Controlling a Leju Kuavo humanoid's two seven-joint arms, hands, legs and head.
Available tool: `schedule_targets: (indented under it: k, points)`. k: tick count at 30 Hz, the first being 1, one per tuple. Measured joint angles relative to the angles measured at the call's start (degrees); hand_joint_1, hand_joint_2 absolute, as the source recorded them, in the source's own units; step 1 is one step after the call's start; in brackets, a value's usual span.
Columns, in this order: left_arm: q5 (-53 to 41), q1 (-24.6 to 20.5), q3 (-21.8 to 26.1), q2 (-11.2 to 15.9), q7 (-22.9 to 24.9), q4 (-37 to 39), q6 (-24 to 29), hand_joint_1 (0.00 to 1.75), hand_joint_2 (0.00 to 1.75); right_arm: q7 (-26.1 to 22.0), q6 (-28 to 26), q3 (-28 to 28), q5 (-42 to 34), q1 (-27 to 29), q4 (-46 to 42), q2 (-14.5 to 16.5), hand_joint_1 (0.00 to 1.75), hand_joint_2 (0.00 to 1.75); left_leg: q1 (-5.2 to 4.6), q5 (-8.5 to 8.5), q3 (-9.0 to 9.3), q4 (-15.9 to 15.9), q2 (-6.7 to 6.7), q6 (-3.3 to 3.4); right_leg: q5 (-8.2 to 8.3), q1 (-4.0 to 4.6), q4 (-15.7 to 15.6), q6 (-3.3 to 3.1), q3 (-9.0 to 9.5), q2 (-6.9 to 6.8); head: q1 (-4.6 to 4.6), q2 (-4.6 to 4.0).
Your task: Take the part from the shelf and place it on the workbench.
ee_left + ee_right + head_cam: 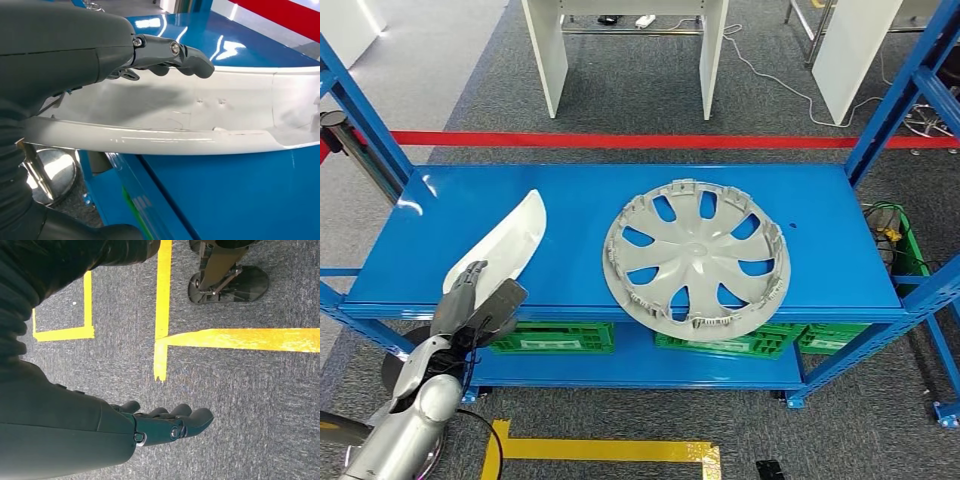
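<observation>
A long white curved panel [505,240] lies at the left of the blue shelf's top board [818,240]. A silver wheel cover [696,255] lies flat in the middle of the board, its near rim over the front edge. My left hand [467,308] is at the panel's near end with its fingers stretched out. In the left wrist view those fingers [181,55] reach over the panel [188,115] without closing on it. My right hand [151,427] hangs over the grey carpet, fingers straight and holding nothing.
Green crates [554,338] sit on the lower shelf board. Blue uprights [901,100] frame the shelf's right side. A red line [622,140] crosses the floor behind it, before white table legs [546,50]. Yellow tape [607,450] marks the carpet at my feet.
</observation>
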Motion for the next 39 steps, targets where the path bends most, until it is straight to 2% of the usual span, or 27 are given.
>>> schedule_targets:
  k: [2, 3, 4, 6, 7, 8, 15, 24, 32, 39]
  points:
    - [0.00, 0.00, 0.00, -0.01, 0.00, 0.00, 0.00, 0.05, 1.75, 0.00, 0.00, 0.00, -0.01, 0.00, 0.01, 0.00, 0.00, 1.75, 0.00, 0.00, 0.00, 0.00, 0.00, 0.00, 0.00, 0.00, 0.00, 0.00, 0.00, 0.00, 0.00, 0.00]
    - [0.00, 0.00, 0.00, -0.01, 0.00, 0.00, 0.00, 0.14, 1.75, 0.00, 0.00, 0.00, -0.01, 0.00, 0.02, 0.00, 0.00, 1.75, 0.00, 0.00, 0.00, 0.00, 0.00, 0.00, 0.00, 0.00, 0.00, 0.00, 0.00, 0.00, 0.00, 0.00]
    - [0.00, 0.00, 0.00, -0.01, 0.00, 0.00, 0.00, 0.35, 1.75, 0.00, 0.00, 0.00, -0.01, 0.00, 0.02, 0.00, 0.00, 1.75, 0.00, 0.00, 0.00, 0.00, 0.00, 0.00, 0.00, 0.00, 0.00, 0.00, 0.00, 0.00, 0.00, 0.00]
    - [0.00, 0.00, 0.00, -0.01, 0.01, 0.00, 0.00, 1.18, 1.75, 0.00, 0.00, 0.00, -0.04, 0.00, 0.02, 0.00, 0.00, 1.75, 0.00, 0.00, 0.00, 0.00, 0.00, 0.00, 0.00, 0.00, 0.00, 0.00, 0.00, 0.00, 0.00, 0.00]
    - [0.01, 0.00, 0.00, -0.01, 0.06, 0.00, 0.00, 1.52, 1.75, 0.00, -0.01, 0.00, -0.10, 0.00, 0.02, 0.00, 0.00, 1.75, 0.00, 0.00, 0.00, 0.00, 0.00, 0.00, 0.00, 0.00, 0.00, 0.00, 0.00, 0.00, 0.00, 0.00]
    - [0.01, 0.00, 0.00, -0.01, 0.14, 0.01, 0.00, 1.75, 1.75, 0.00, -0.03, 0.00, -0.18, -0.01, 0.02, 0.00, 0.00, 1.75, 0.00, 0.00, 0.00, 0.00, 0.00, 0.00, 0.00, 0.00, 0.00, 0.00, 0.00, 0.00, 0.00, 0.00]
    - [0.54, 0.07, -0.01, -0.10, 0.54, 0.28, 0.55, 1.75, 1.75, 0.06, -0.28, 0.00, -0.77, -0.07, 0.12, 0.00, 0.00, 1.75, 0.00, 0.00, 0.00, 0.00, 0.00, 0.00, 0.00, 0.00, 0.00, 0.00, 0.01, 0.00, 0.00, 0.00]
    - [0.39, 0.30, 0.97, -2.20, -1.00, 0.28, 7.58, 1.75, 1.75, -0.66, -0.61, -0.03, -2.24, -0.04, 0.38, 0.00, 0.00, 1.75, -0.01, 0.00, 0.02, 0.00, -0.01, 0.00, 0.00, -0.01, 0.00, 0.00, 0.05, -0.04, 0.00, 0.00]
    - [-0.17, 0.33, 1.66, -3.39, -3.67, 0.27, 9.94, 1.75, 1.75, -1.51, -1.14, -0.07, -2.98, -0.03, 0.95, 0.00, 0.00, 1.75, 0.00, 0.00, 0.04, 0.00, -0.01, 0.00, 0.00, 0.00, 0.00, 0.00, 0.07, -0.04, -0.01, 0.00]
    - [-0.48, 0.35, 1.66, -3.69, -4.09, 0.26, 10.15, 1.75, 1.75, -1.66, -1.18, -0.14, -3.06, -0.03, 1.28, -0.02, 0.00, 1.75, 0.00, 0.00, 0.04, 0.00, -0.01, 0.00, 0.00, 0.00, 0.00, 0.00, 0.07, -0.04, 0.00, 0.00]
